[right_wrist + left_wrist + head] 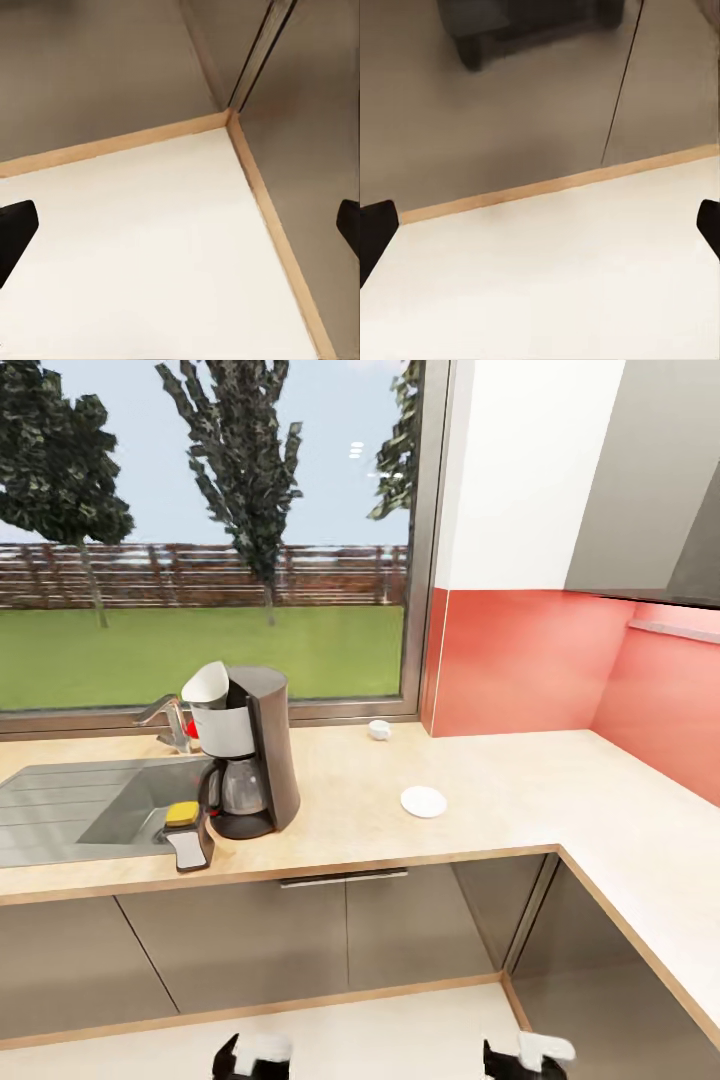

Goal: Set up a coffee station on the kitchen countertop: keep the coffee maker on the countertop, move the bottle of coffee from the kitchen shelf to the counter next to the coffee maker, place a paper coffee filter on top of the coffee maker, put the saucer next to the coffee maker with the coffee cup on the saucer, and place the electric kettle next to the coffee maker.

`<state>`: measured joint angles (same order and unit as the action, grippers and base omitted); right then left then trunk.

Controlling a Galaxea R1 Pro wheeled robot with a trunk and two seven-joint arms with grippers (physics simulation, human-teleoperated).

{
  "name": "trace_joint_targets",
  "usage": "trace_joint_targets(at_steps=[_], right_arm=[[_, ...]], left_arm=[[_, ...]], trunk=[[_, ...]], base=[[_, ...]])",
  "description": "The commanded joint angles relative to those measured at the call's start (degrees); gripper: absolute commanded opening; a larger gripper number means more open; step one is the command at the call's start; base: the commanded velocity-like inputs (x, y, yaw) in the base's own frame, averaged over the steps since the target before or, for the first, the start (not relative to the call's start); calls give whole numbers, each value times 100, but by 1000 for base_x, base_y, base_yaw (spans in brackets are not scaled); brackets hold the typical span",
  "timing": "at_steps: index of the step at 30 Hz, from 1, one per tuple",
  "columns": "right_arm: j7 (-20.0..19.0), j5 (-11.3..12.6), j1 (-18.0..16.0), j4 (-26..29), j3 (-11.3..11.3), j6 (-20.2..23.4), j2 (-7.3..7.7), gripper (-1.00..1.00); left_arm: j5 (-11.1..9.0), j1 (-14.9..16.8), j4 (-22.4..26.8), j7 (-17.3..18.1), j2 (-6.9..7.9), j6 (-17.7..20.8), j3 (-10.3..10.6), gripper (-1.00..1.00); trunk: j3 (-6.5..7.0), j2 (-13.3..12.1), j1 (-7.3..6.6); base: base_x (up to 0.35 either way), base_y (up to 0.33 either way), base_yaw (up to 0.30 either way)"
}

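Both sets of jaws stand wide apart and hold nothing: my left gripper (540,225) and right gripper (180,225) hang low over pale floor by the cabinet fronts. From the head camera I see the coffee maker (250,755) on the countertop (520,800) beside the sink (90,810), a paper filter (207,684) on top, the saucer (424,801) near it, the coffee cup (380,729) apart by the window.
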<state>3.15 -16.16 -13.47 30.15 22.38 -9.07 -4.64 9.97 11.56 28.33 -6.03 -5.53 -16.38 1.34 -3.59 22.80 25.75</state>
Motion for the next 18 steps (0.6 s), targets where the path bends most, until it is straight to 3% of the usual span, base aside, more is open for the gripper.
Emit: trace_joint_targets(at_steps=[1,9,13,16,18], right_arm=[[1,-54,-6,242,40,-65,-76,100],[1,-4,-6,1728,39,-144,-521,100],[1,146,-6,2601,-9,-146,-536,100],[6,316,-6,3041,-188,-143,-536,100],[9,707,-6,3523,-620,-140,-536,100]], left_arm=[[56,7,214,-56,-11,-112,5,100],[-163,4,1927,-50,-175,-304,41,100],[-200,4,2671,-49,-189,-287,103,100],[-215,4,3177,-54,-187,-269,389,100],[-220,4,3743,-69,-181,-251,803,100]], trunk=[[-13,12,3],[-13,12,3],[-13,12,3],[-13,12,3],[-13,12,3]], base=[[0,0,0],[0,0,0],[0,0,0],[0,0,0],[0,0,0]])
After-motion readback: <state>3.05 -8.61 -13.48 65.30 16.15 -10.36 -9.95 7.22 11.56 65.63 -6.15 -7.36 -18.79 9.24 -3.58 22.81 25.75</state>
